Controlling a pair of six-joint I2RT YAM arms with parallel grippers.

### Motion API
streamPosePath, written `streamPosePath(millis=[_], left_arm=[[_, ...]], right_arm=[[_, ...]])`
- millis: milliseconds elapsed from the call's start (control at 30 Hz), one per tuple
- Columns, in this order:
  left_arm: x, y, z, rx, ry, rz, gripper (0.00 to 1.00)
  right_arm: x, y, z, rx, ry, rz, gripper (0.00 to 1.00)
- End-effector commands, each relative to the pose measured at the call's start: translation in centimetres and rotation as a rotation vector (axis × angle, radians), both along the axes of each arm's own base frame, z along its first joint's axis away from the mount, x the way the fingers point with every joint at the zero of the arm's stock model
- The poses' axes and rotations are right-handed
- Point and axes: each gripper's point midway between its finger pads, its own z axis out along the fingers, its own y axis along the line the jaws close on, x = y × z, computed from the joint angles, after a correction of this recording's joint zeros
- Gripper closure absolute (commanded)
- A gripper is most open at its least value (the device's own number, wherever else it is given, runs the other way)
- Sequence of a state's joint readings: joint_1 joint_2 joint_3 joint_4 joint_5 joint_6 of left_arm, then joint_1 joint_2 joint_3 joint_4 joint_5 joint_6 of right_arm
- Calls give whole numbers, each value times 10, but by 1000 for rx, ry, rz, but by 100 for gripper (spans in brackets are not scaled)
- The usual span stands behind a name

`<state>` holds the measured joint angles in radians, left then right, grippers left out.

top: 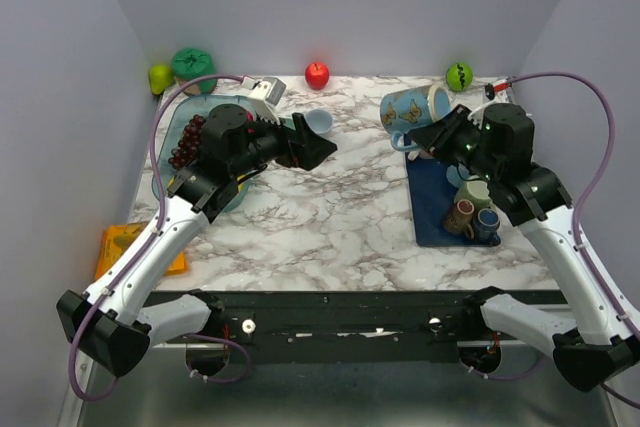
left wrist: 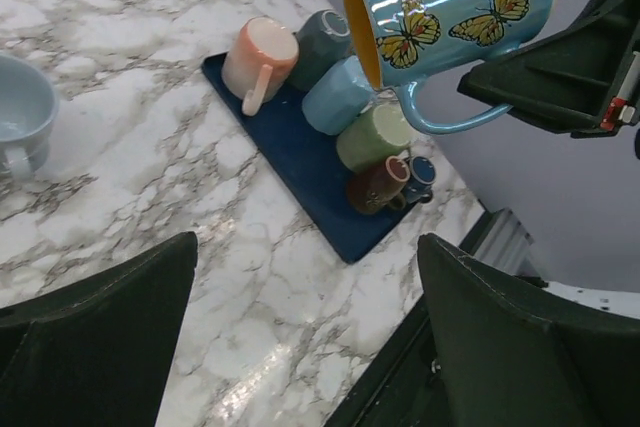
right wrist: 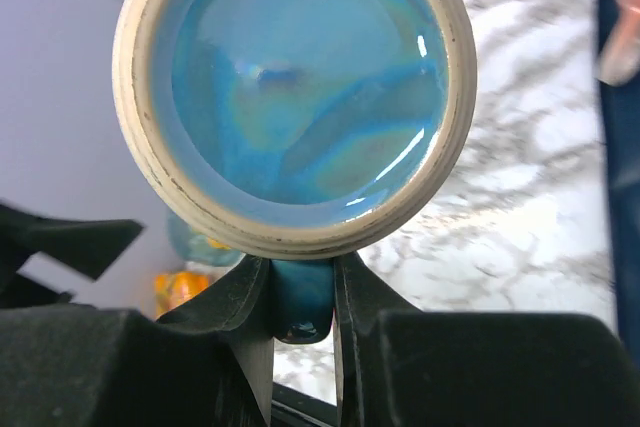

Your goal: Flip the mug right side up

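The blue butterfly mug (top: 414, 108) hangs in the air above the far end of the blue mat (top: 436, 209), lying on its side with its mouth facing left. My right gripper (top: 432, 135) is shut on its handle. The right wrist view shows the mug's round base (right wrist: 295, 92) facing the camera and the handle (right wrist: 300, 297) pinched between my fingers. In the left wrist view the mug (left wrist: 450, 7) shows its yellow inside. My left gripper (top: 318, 150) is open and empty over the middle of the table.
Several small mugs (top: 475, 209) lie on the blue mat. A pale blue cup (top: 316, 123) stands by my left gripper. A red apple (top: 317, 74), green fruits (top: 459, 75) and a green object (top: 191, 65) line the back wall. Grapes (top: 187, 142) sit on a plate at left.
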<state>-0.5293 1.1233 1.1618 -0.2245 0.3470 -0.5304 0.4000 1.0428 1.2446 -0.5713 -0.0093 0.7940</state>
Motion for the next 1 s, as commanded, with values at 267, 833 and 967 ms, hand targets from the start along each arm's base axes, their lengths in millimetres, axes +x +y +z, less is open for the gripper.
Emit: streamPosePath(millis=[267, 833, 967], left_arm=[[-42, -42, 90, -440, -35, -316, 1], [-48, -85, 152, -608, -65, -481, 17], [-44, -91, 155, -621, -49, -490, 34]], right_arm=[[-57, 43, 166, 365, -542, 340, 99], [-89, 56, 193, 472, -684, 487, 99], [-91, 61, 187, 481, -688, 519, 99]])
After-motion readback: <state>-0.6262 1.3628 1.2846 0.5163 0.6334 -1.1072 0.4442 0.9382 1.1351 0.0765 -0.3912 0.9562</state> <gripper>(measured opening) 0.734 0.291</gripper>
